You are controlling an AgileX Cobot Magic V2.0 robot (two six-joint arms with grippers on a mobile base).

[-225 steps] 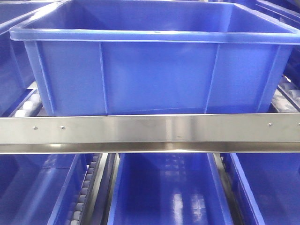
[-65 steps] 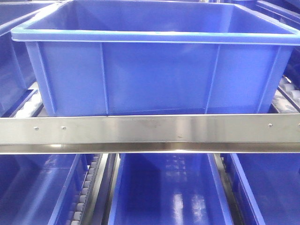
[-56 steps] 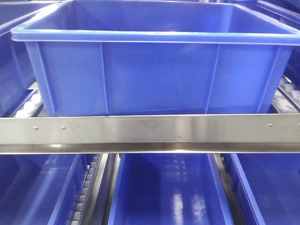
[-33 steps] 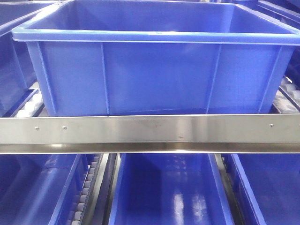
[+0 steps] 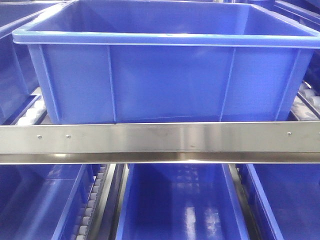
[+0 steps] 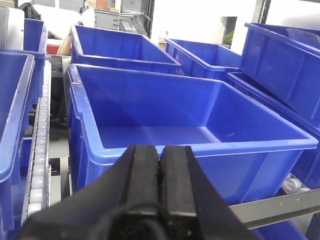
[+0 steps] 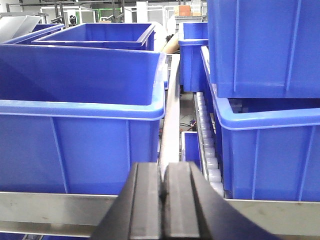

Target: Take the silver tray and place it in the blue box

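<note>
The silver tray is out of view in every frame. A large empty blue box (image 5: 165,80) sits on the upper shelf level straight ahead; it also shows in the left wrist view (image 6: 200,125) and in the right wrist view (image 7: 75,110). My left gripper (image 6: 161,155) is shut and empty, just in front of the box's near wall. My right gripper (image 7: 163,172) is shut and empty, in front of the gap between this box and its right neighbour. Neither gripper shows in the front view.
A steel shelf rail (image 5: 160,142) runs across in front of the box. More blue boxes stand behind (image 6: 120,45), to the right (image 7: 270,140) and on the lower level (image 5: 182,205). White roller tracks (image 7: 207,145) run between the boxes.
The front view has shifted very slightly; the blue box and rail stay where they were.
</note>
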